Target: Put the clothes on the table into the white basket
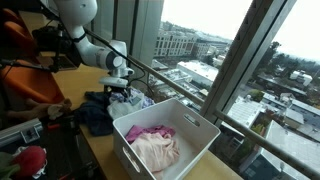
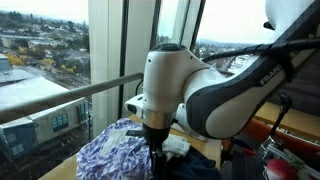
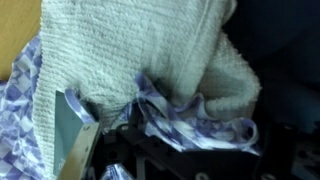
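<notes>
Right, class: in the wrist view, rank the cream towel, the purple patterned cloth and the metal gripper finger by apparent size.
1. cream towel
2. purple patterned cloth, partly hidden under the towel
3. metal gripper finger

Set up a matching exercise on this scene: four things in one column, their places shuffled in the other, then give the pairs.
Things:
1 white basket
2 pink clothes
3 dark blue cloth
4 tool

Places:
A heaped on the table beside the basket
B down at the purple patterned cloth
C lying inside the basket
D at the table's window side, holding clothes

Pairs: 1-D; 2-C; 3-A; 4-B
</notes>
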